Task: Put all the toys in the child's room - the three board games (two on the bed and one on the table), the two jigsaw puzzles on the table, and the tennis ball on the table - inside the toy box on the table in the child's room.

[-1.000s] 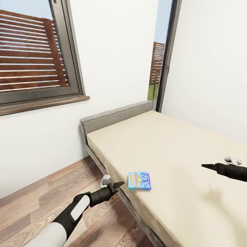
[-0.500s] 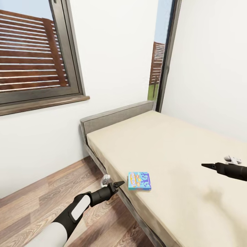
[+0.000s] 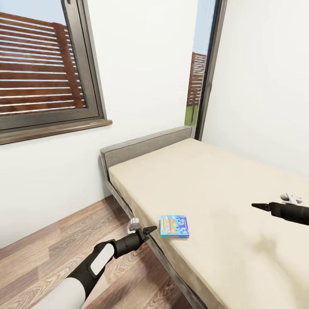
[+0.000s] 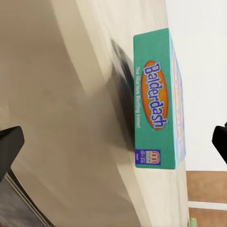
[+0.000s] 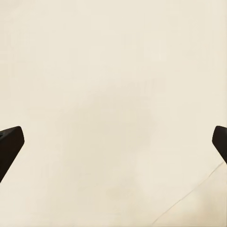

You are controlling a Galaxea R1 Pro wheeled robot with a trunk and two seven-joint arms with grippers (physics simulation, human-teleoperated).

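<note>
Left end effector (image 3: pixel 149 231) gaping wide, empty, lined up on the blue Balderdash box (image 3: pixel 174 226) from its 9 o'clock near the bed (image 3: pixel 223 184) edge; right end effector (image 3: pixel 257 206) wide and idle — next, straddle and close.

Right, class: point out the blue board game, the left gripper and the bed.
blue board game (image 3: pixel 174 226), head view, middle of its lid.
left gripper (image 3: pixel 148 231), head view, between its fingertips.
bed (image 3: pixel 206 180), head view, bare mattress top.
</note>
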